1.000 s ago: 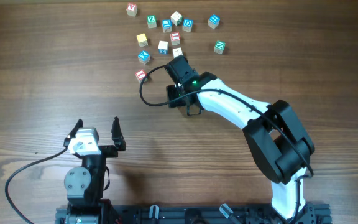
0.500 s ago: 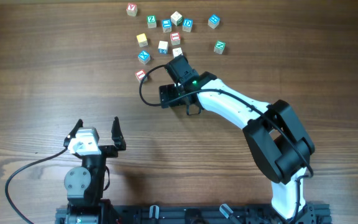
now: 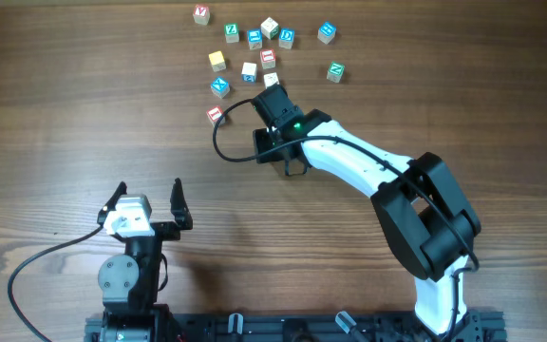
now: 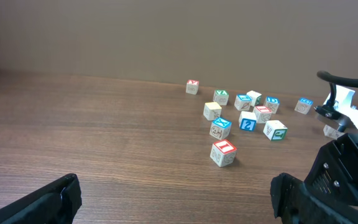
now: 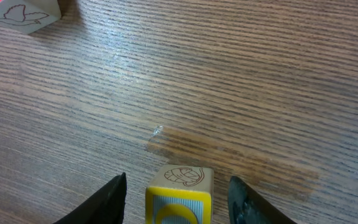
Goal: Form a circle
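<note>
Small wooden letter cubes lie in a loose scatter at the far middle of the table; no circle of them is in view. Among them are a yellow cube (image 3: pixel 217 61), a blue cube (image 3: pixel 219 86) and a red cube (image 3: pixel 216 115), the nearest. My right gripper (image 3: pixel 278 152) hangs just below the scatter. In the right wrist view a yellow-framed cube (image 5: pixel 179 186) stands on the table between its fingers (image 5: pixel 114 199), with a gap on each side, so the right gripper (image 5: pixel 179 202) is open around it. My left gripper (image 4: pixel 173 199) rests wide open near the front, holding nothing.
A black cable (image 3: pixel 224 142) loops left of the right gripper. The white right arm (image 3: pixel 368 166) reaches in from the front right. A pale cube with a bird drawing (image 5: pixel 23 14) sits beyond the right gripper. The red cube (image 4: pixel 223 153) lies ahead of the left gripper.
The right gripper's jaws spread wide half a second ago and have come back in around the yellow-framed cube. The left arm and the scattered cubes have not moved.
</note>
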Action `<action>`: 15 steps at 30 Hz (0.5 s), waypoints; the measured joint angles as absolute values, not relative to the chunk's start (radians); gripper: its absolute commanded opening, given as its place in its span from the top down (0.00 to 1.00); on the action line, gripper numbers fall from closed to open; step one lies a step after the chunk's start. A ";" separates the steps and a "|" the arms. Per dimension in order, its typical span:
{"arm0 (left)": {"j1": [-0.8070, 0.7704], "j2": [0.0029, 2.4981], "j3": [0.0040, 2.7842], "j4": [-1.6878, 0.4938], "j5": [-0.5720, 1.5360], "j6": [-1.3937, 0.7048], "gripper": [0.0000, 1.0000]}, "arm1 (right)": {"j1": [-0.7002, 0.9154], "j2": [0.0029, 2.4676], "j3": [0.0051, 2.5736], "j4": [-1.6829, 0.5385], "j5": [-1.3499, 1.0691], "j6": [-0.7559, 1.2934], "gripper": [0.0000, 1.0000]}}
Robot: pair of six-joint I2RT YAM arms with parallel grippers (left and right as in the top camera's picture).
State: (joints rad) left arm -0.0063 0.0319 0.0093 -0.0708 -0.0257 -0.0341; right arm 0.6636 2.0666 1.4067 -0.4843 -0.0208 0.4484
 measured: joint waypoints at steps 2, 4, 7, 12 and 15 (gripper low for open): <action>-0.006 0.032 0.009 -0.071 -0.026 -0.034 0.00 | 0.664 2.066 1.407 -0.480 -0.020 0.448 0.57; -0.006 0.032 0.009 -0.071 -0.026 -0.034 0.00 | 0.664 2.067 1.407 -0.477 -0.017 0.448 0.59; -0.006 0.032 0.009 -0.071 -0.026 -0.034 0.00 | 0.664 2.067 1.407 -0.478 -0.017 0.448 0.62; -0.006 0.032 0.009 -0.071 -0.026 -0.034 0.00 | 0.664 2.066 1.407 -0.492 -0.017 0.448 0.67; -0.006 0.032 0.009 -0.071 -0.026 -0.034 0.00 | 0.664 2.066 1.407 -0.492 -0.017 0.448 0.67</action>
State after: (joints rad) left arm -0.0063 0.0319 0.0093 -0.0708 -0.0257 -0.0341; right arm 0.6636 2.0663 1.4067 -0.4923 -0.0166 0.4484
